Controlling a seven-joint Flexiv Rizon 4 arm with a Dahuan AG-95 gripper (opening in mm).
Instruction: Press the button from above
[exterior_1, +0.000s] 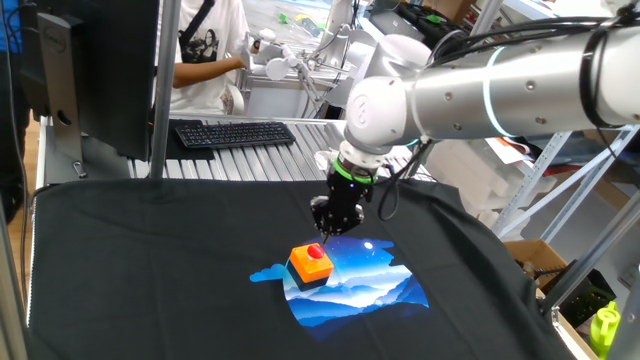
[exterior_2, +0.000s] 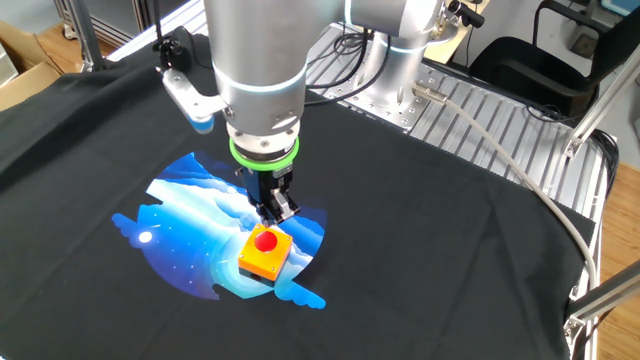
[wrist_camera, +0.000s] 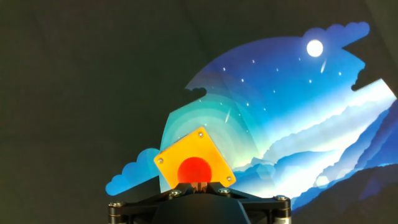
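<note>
Black cloth: it covers most of the desk (exterior_1: 120, 270), with a printed blue night-sky and mountain picture (exterior_2: 190, 235) lying near the middle.
Arm: the silver Flexiv arm (exterior_1: 480, 90) reaches in over the far edge of the desk and points straight down at the middle.
Pincer (exterior_2: 275, 208): it hangs right over the button, tips just above or perhaps just touching the dome; the fingers are closed, and it holds nothing.
Button: small round red dome on an orange cube-like box (exterior_1: 311, 263), standing on the blue picture near the middle of the desk.
Progress: approach and lining-up look done; the downward press itself appears left, as far as I can judge.
</note>
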